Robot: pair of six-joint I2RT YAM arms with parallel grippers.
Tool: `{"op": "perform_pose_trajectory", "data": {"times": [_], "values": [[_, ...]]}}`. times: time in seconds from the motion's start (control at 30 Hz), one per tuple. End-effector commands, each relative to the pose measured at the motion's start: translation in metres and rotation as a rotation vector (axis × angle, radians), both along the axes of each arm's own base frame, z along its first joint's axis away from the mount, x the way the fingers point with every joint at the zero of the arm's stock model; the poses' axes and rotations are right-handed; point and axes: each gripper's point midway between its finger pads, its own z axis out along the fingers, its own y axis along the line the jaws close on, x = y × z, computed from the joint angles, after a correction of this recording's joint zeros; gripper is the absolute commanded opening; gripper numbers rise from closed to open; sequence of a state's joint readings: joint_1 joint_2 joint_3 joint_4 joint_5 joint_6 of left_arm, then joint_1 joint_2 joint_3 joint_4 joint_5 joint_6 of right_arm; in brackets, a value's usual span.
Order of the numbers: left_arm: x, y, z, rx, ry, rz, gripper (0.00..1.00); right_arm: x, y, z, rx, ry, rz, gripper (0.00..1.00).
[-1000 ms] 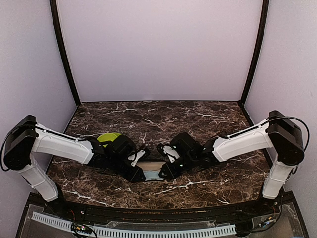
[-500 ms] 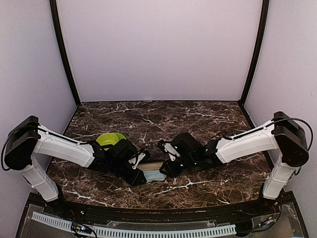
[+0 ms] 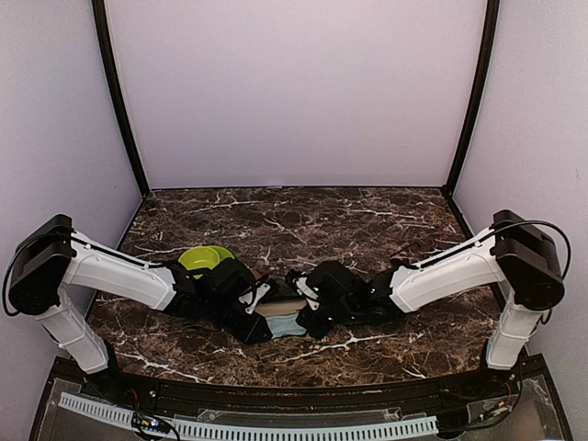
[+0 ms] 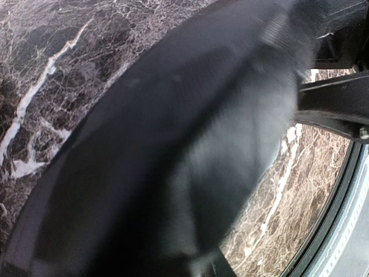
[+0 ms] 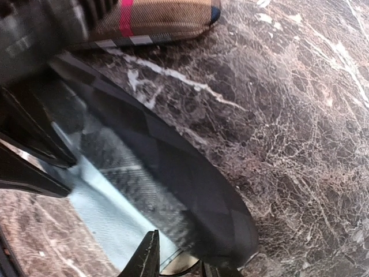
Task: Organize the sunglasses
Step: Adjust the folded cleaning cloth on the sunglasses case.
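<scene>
One pair of sunglasses is held by my left gripper low over the table's near middle. In the right wrist view its dark lens [image 5: 190,190] fills the centre, and the right gripper [image 5: 179,262] is part open near its lower rim. That same pair looms as a blurred dark lens [image 4: 173,144] across the left wrist view, rising out of my left jaws and hiding them. From above, the left gripper [image 3: 260,323] and the right gripper [image 3: 308,322] face each other closely, and the glasses are hidden between them.
A light blue cloth [image 3: 287,325] lies under the grippers and shows through the lens [image 5: 109,225]. A brown plaid case [image 3: 280,307] lies just behind them [image 5: 155,17]. A green bowl [image 3: 204,258] sits behind the left forearm.
My right arm has reached further left, bringing its gripper close to the left one, and its jaws have narrowed. The left arm shifted slightly early on and uncovered more of the green bowl.
</scene>
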State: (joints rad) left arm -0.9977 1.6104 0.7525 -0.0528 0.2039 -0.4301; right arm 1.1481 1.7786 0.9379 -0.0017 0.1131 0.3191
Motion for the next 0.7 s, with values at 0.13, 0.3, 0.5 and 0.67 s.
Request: {"op": "perform_pose_trajectory", "data": {"times": [0.13, 0.3, 0.5, 0.67], "values": [[-0.006, 0.0, -0.008, 0.02, 0.026, -0.016, 0.21, 0.009, 0.009, 0.002, -0.065, -0.141, 0.004, 0.25], [-0.006, -0.001, -0.008, 0.02, 0.028, -0.022, 0.21, 0.009, 0.009, 0.0, -0.097, -0.174, 0.004, 0.24], [-0.007, -0.001, -0.009, 0.02, 0.037, -0.025, 0.21, 0.008, 0.008, 0.003, -0.105, -0.213, 0.0, 0.23], [-0.008, -0.002, -0.01, 0.018, 0.044, -0.029, 0.21, 0.005, 0.008, 0.012, -0.083, -0.247, 0.006, 0.23]]}}
